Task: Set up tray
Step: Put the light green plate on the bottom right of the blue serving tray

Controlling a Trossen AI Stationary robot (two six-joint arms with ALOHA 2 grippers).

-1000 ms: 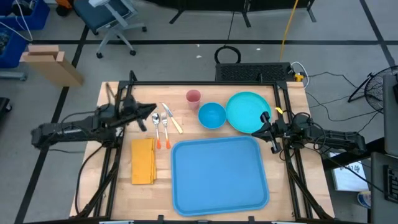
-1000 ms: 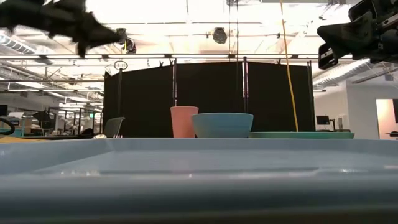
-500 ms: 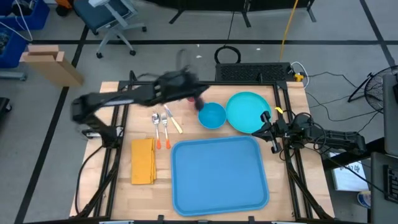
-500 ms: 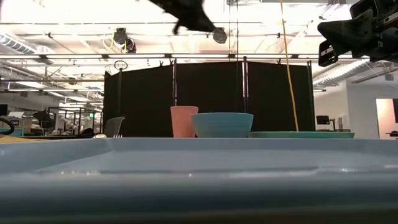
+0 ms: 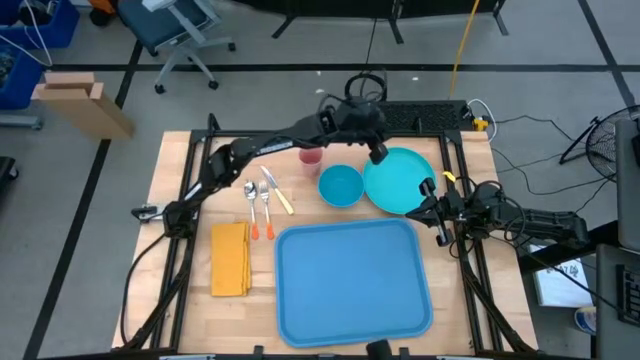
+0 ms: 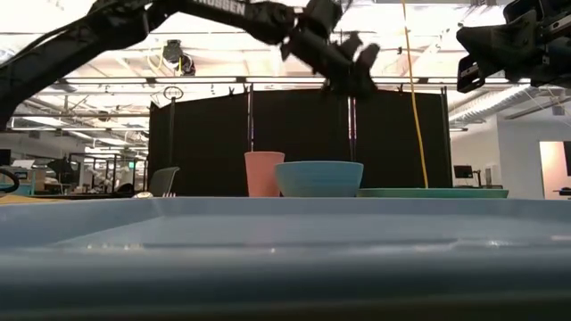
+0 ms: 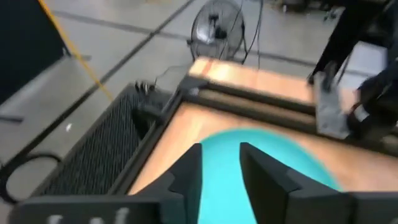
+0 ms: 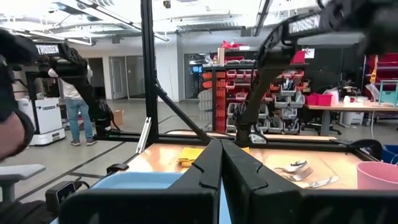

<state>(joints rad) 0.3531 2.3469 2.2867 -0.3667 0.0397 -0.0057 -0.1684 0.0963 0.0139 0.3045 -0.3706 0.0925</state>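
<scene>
left pincer (image 5: 379, 153) parted, above plate's (image 5: 405, 185) far rim | right pincer (image 5: 428, 209) clenched, table's right edge | tray (image 5: 350, 280) bare

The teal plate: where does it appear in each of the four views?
High view: teal plate at back right, beside the blue bowl.
Low view: thin band right of the bowl.
Left wrist view: directly ahead, beyond the fingers.
Right wrist view: not in it.
Shared landmark: the bowl.
</scene>
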